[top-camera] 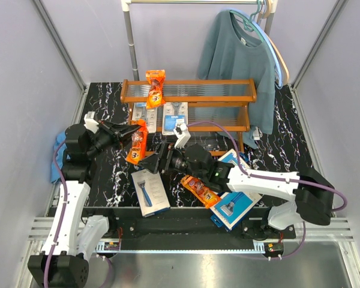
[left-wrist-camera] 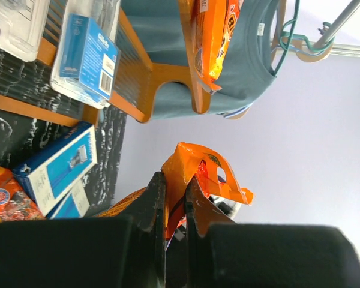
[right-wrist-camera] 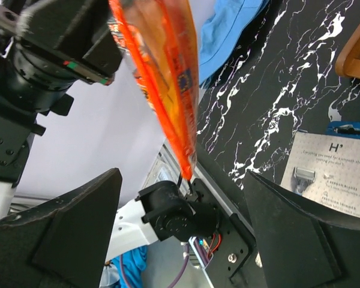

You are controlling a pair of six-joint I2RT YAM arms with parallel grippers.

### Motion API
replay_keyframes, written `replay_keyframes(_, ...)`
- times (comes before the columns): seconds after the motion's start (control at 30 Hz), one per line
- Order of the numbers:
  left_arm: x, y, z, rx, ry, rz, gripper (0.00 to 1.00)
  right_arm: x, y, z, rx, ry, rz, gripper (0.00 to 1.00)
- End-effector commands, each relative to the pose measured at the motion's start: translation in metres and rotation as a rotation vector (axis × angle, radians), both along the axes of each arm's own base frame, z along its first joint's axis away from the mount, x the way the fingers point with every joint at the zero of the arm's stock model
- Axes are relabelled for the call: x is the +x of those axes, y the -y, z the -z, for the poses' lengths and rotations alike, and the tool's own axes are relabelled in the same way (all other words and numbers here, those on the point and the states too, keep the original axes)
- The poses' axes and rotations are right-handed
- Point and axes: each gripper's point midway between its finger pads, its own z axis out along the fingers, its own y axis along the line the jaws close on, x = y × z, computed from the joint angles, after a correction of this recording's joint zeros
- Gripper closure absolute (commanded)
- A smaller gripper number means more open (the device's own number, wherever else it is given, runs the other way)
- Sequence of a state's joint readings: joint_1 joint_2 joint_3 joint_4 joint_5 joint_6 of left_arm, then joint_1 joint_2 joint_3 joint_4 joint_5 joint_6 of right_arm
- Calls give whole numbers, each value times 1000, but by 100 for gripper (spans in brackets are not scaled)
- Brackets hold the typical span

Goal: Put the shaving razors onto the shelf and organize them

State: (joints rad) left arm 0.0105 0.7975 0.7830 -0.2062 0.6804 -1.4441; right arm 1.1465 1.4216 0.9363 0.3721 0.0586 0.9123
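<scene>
The left end effector [top-camera: 134, 128] pinches an orange bag [top-camera: 137, 145] before the shelf [top-camera: 192, 83].

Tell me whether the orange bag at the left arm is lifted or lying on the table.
Lifted: the jaws of the left gripper are shut on the orange bag, which hangs above the table.

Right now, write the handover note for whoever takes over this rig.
Left gripper: fingers shut on the held orange bag, lifted off the table.
Right gripper: open, empty, beside that bag.
Done: shelved orange bag on the top tier of the shelf; two blister cards on the tier below.
Left: the held bag, the loose orange bag, the grey box and the blue boxes under the right arm.
</scene>
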Motion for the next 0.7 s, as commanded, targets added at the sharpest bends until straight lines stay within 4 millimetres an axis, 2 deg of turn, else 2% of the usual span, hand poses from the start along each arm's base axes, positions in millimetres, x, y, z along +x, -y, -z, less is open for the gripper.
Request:
replay_keyframes(0.0,-5,7,-25,-86,79,46,100,4,-17,-39,108,83,-12,9)
replay_keyframes(0.17,-10,15,-26,-104,79,77,100,11,-20,-43,112,98,16,15)
replay_keyframes(0.33,-13,20,-21,-124,53,104,100,16,-21,-51,133,116,37,25)
replay_keyframes(0.4,-14,21,-24,-127,75,107,100,17,-23,-52,132,115,36,28)
replay_keyframes(0.63,-16,22,-24,-135,75,113,100,18,-27,-45,129,98,35,48)
replay_keyframes(0.67,-16,22,-25,-137,81,110,100,18,-28,-45,130,96,30,53)
